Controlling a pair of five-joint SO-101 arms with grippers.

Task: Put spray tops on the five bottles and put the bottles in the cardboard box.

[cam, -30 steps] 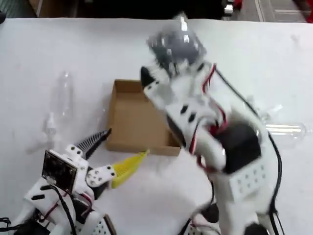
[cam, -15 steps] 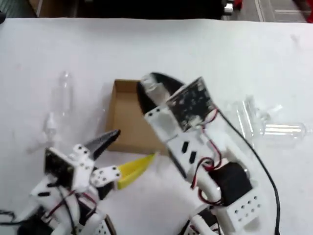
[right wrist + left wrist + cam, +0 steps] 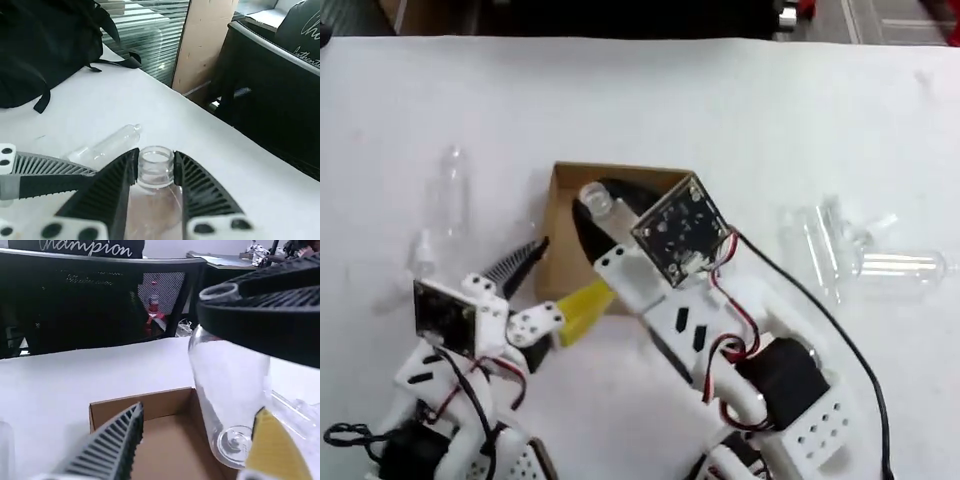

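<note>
Clear thin plastic, empty and surely light: my right gripper point(image 3: 156, 167) pinches the bottle point(image 3: 227, 385) at its stiff bare neck, the slick body over the cardboard box point(image 3: 558, 205). Its belly would likely buckle if squeezed. My left gripper point(image 3: 568, 272) gapes wide at the box's near wall, crowding the descent; other bottles point(image 3: 445, 195) lie well apart.

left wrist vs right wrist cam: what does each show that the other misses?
Left wrist, not right wrist: the cardboard box and the held bottle's base, over the box. Right wrist, not left wrist: a black bag at the table's edge. Both: the held bottle, the right gripper, the white table.
</note>
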